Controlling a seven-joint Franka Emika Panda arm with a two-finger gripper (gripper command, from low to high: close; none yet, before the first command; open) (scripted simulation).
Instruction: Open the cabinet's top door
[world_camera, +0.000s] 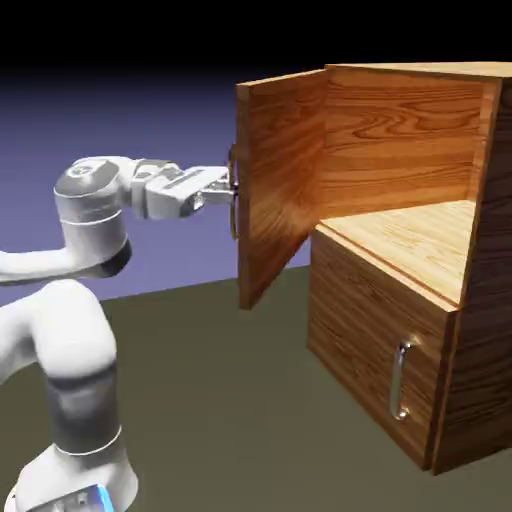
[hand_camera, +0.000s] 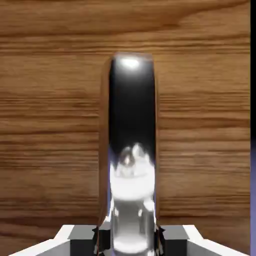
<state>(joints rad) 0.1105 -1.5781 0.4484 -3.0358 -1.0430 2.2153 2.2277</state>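
The wood-grain cabinet (world_camera: 480, 330) stands at the exterior view's right. Its top door (world_camera: 280, 190) is swung wide open toward the arm, showing the bare upper compartment. My gripper (world_camera: 231, 192) reaches in from the left and is shut on the top door's silver handle (world_camera: 234, 205) at the door's outer face. In the hand view the shiny curved handle (hand_camera: 131, 150) fills the middle against the door's wood (hand_camera: 50, 125). It sits between my grey fingertips (hand_camera: 80, 239) at the bottom edge.
The shorter lower door (world_camera: 370, 350) is closed, with its small silver handle (world_camera: 400, 380) at its right side. The white arm (world_camera: 75, 330) rises from the lower left. Dark tabletop (world_camera: 240, 420) lies between arm and cabinet.
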